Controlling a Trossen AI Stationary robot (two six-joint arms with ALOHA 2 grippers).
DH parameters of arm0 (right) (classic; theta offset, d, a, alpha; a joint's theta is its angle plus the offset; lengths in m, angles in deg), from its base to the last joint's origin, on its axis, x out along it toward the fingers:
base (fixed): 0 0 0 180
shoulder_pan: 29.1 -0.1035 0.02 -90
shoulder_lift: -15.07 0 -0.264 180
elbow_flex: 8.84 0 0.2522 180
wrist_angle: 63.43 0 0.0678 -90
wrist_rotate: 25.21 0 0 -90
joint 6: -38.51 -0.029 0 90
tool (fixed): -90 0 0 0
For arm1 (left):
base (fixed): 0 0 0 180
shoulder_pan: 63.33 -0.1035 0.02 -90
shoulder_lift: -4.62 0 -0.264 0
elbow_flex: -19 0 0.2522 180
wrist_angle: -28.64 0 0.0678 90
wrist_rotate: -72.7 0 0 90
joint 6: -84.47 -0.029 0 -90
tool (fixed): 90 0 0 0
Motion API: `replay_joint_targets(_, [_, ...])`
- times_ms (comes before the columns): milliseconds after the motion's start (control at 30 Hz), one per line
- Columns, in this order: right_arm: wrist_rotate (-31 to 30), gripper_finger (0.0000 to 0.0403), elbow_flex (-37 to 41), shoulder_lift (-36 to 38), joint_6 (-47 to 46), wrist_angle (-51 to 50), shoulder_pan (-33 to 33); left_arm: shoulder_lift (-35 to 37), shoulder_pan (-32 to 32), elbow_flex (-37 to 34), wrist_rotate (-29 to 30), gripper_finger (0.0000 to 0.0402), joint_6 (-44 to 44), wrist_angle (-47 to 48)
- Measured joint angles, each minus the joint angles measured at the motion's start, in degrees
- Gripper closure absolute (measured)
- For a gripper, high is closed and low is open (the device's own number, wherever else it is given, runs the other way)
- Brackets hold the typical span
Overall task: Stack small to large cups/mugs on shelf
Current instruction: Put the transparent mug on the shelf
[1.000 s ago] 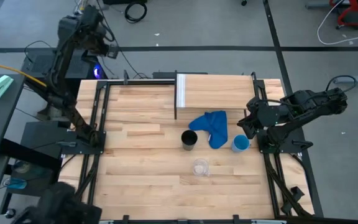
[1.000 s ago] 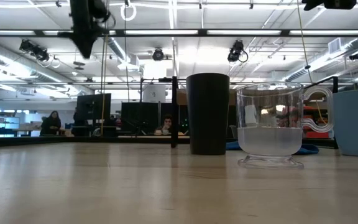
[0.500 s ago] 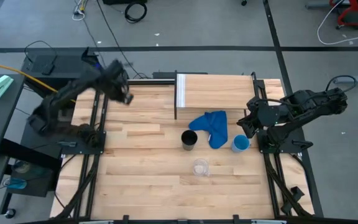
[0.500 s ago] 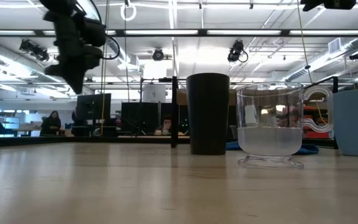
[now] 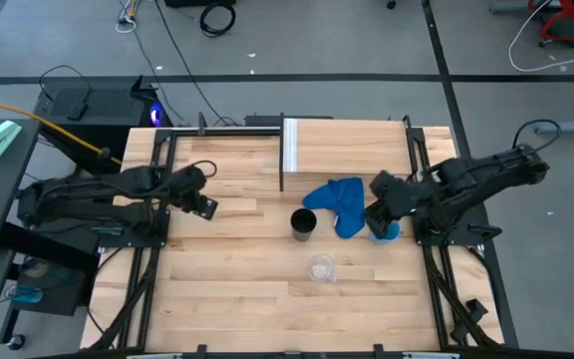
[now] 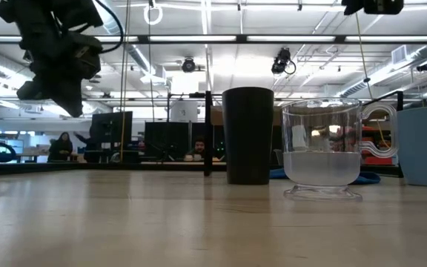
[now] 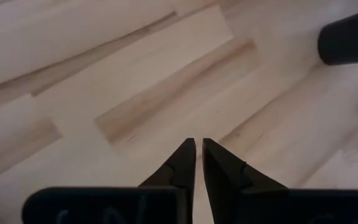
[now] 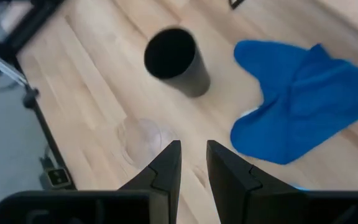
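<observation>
The left gripper (image 5: 205, 206) hangs over bare plank tabletop (image 5: 227, 289) near the table's left edge, its two tapered dark fingers (image 7: 182, 163) drawn almost together with only a thin slit between them and nothing held. Off to its right stands the black tumbler (image 5: 304, 223), a tall matte cylinder with an open mouth, and beyond that the clear glass (image 5: 322, 268), a small see-through cup on a flared foot, closer to the table's front.

The right gripper (image 5: 378, 213) hovers high above the bright blue cup (image 5: 388, 231), which shows partly from under it near the table's right edge. Its fingers (image 8: 163, 165) stand a narrow gap apart around empty air, gripping nothing. A crumpled blue cloth (image 5: 341, 203), soft and folded, lies just to this gripper's left, with the tumbler farther left and the glass toward the front.

The shelf (image 5: 347, 148), a flat rectangle of pale wood with a white edge, sits behind both grippers at the table's rear, bare on top. The tabletop is made of smooth light planks in mixed tones
</observation>
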Motion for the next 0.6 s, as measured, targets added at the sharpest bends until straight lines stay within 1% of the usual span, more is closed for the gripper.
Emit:
replay_joint_targets(100, [3.2, 0.0318, 0.0, -4.1, 0.9, 1.9, 0.0, 0.0, 2.4, 0.0, 2.5, 0.0362, 1.0, -1.1])
replay_joint_targets(200, [6.5, 0.0318, 0.0, -8.4, 1.1, 4.1, -0.4, 0.0, 3.4, 0.0, 3.7, 0.0358, 1.2, -1.1])
replay_joint_targets(433, [9.4, 0.0318, 0.0, -17.8, 1.0, 5.1, -3.8, 0.0, 3.6, 0.0, 3.9, 0.0365, 1.2, -1.2])
replay_joint_targets(600, [9.6, 0.0318, 0.0, -22.5, 1.0, 8.7, -5.5, 0.0, 3.6, 0.0, 5.1, 0.0369, 1.2, -1.2])
